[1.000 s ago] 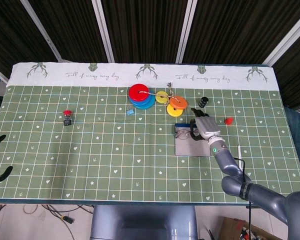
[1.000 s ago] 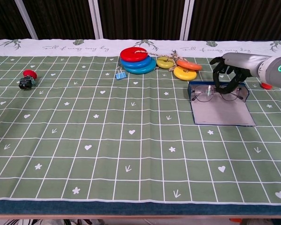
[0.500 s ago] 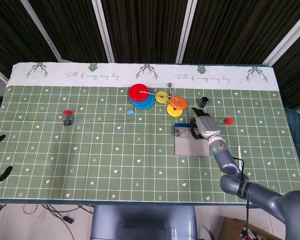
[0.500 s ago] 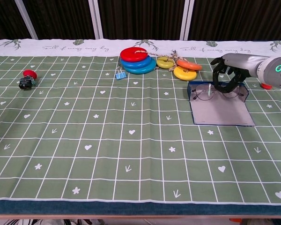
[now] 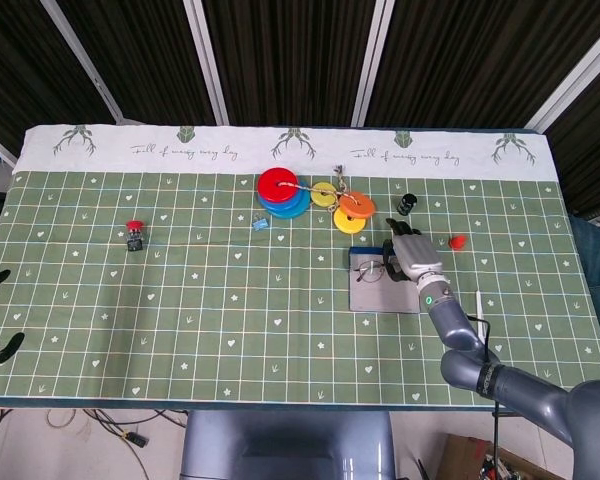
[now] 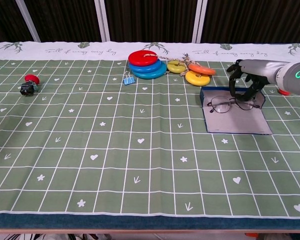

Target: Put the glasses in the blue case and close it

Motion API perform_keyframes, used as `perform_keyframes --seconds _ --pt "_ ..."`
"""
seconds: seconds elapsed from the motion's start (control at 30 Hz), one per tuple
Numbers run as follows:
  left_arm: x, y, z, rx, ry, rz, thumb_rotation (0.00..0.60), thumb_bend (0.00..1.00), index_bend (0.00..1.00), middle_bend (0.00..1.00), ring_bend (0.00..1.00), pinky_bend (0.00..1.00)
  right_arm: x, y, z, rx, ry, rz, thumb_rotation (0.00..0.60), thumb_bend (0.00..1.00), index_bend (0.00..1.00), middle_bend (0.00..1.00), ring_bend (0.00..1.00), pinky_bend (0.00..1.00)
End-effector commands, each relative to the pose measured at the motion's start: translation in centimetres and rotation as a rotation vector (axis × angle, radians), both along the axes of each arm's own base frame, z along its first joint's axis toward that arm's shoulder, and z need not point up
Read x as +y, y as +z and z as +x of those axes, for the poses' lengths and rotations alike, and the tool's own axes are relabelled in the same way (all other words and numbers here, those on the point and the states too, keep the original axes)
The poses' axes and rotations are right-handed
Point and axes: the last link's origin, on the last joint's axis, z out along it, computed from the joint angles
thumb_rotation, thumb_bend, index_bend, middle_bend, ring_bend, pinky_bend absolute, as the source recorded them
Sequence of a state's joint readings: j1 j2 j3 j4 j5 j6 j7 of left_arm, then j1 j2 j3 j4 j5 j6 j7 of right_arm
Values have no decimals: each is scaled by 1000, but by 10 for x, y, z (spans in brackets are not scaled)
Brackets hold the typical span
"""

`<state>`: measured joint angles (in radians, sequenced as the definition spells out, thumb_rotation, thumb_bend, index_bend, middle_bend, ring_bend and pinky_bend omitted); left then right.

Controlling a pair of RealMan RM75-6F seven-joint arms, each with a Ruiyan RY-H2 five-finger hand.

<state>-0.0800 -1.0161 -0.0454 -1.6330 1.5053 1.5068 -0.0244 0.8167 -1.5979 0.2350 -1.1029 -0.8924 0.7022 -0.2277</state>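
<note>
The glasses (image 6: 230, 104) are seen lying crosswise inside the open blue case (image 6: 237, 120), their right end just under the right hand (image 6: 246, 80)'s curled fingers.

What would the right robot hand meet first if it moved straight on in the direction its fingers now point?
Most likely the glasses: the right robot hand has its fingers curled down just over them, with the open blue case underneath. Depth is unclear.
</note>
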Motion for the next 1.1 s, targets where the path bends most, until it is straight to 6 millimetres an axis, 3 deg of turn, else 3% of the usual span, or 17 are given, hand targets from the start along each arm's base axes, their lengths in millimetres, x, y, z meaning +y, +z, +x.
perform_keyframes --seconds 0.03,0.3,0.5,0.6,0.77,0.83,0.97,1.1 --pt "0 0 0 0 -1 0 600 235 103 0 0 0 0 2 1 -6 -4 -6 600 498 327 3 27 179" --pt "-1 0 0 0 -3 -1 600 235 103 0 0 0 9 27 14 -89 29 -87 600 334 246 5 30 179" --pt "-2 -2 1 5 -4 -8 600 235 103 0 0 0 42 44 13 -91 85 -103 600 281 175 104 123 187" --pt "-2 -2 1 6 -2 -10 600 235 103 0 0 0 57 47 14 -82 109 -90 600 283 158 248 284 293" --pt "-2 -2 1 4 -2 -10 600 235 103 0 0 0 75 43 14 -57 123 -65 600 332 155 546 674 689" --pt "-2 -3 1 4 0 -12 600 235 103 0 0 0 78 41 12 -38 112 -43 600 377 155 645 787 793" --pt "-2 -3 1 6 3 -18 600 235 103 0 0 0 79 36 9 -17 57 9 600 488 155 757 884 873" --pt "-2 -2 1 4 3 -15 600 235 104 0 0 0 76 33 8 20 42 22 600 558 155 792 919 894"
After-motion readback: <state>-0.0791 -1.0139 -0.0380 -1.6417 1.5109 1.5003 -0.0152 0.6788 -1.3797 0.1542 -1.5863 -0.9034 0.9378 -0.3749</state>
